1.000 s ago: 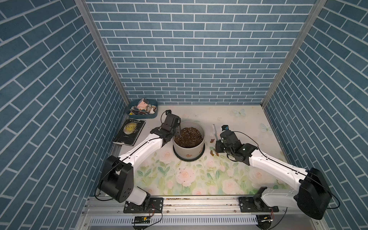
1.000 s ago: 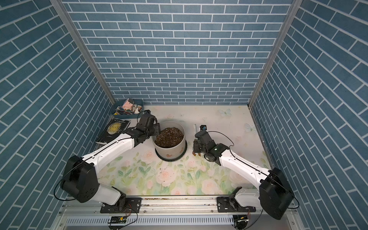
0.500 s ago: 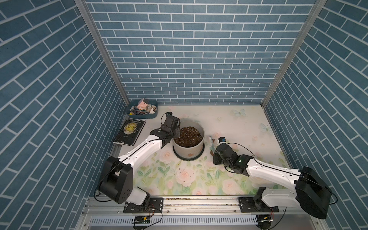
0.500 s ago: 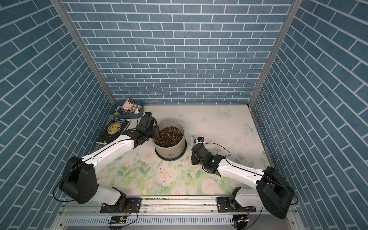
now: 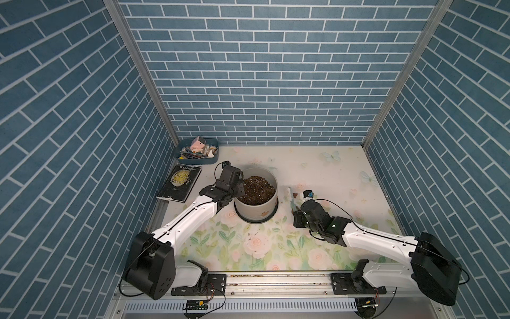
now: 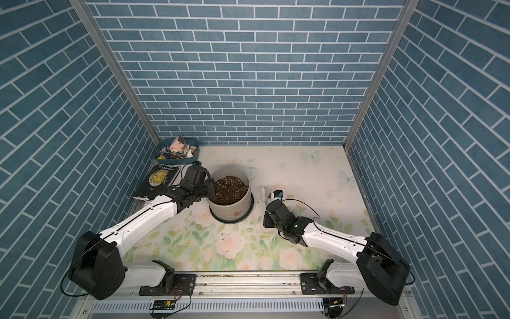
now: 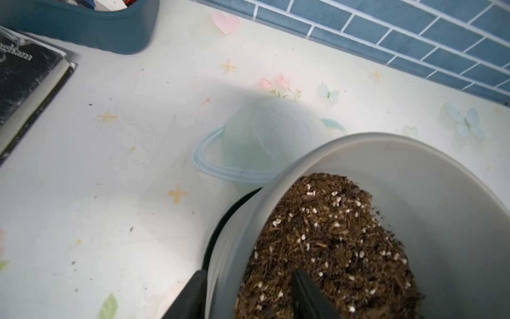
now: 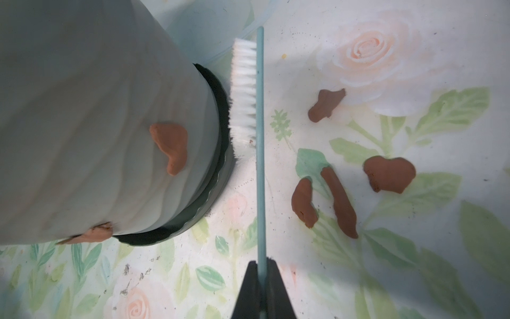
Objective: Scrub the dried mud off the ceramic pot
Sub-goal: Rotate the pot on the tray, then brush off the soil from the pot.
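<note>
Right pincer (image 8: 261, 265) is clamped on a toothbrush (image 8: 259, 143), bristles right by the saucer (image 8: 220, 154) of the ceramic pot (image 5: 258, 205) mid-bench; left pincer (image 7: 248, 290) straddles the rim, jaws apart, grip unclear; dried mud (image 8: 171, 145) stuck on the wall, more flakes (image 8: 389, 174) on the bench.

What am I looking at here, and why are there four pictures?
Two white robot arms work at a flowered table. Two pictures look down from overhead; the other two come from cameras on the wrists. The left gripper straddles the rim of the ceramic pot, one finger above the soil. The right gripper is shut on a brush whose bristles face the pot. Dried mud sticks to the pot's wall; more flakes lie on the table. A book and tray sit aside.
</note>
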Available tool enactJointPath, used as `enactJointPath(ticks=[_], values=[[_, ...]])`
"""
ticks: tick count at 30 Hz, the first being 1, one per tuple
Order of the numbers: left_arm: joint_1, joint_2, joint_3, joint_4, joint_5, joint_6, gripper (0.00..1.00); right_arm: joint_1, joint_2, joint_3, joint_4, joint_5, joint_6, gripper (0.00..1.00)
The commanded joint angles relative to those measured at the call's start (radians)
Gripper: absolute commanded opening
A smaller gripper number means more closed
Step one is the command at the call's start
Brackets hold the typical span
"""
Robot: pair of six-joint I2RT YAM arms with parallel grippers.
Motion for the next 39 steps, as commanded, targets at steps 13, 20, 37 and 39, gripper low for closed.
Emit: enactJointPath(ticks=[13, 20, 37, 39], values=[[0.008, 0.104, 0.065, 0.045, -0.070, 0.055, 0.58, 0.042, -0.002, -0.044, 0.043, 0.033, 0.030, 0.00], [0.007, 0.055, 0.013, 0.045, -0.059, 0.055, 0.37, 0.045, 0.043, -0.038, 0.068, 0.026, 0.037, 0.00], [0.007, 0.043, 0.017, 0.028, -0.051, 0.067, 0.00, 0.044, 0.167, 0.042, 0.124, 0.013, 0.023, 0.00], [0.007, 0.041, 0.016, 0.027, -0.048, 0.068, 0.00, 0.045, 0.182, 0.055, 0.131, 0.009, 0.014, 0.00]])
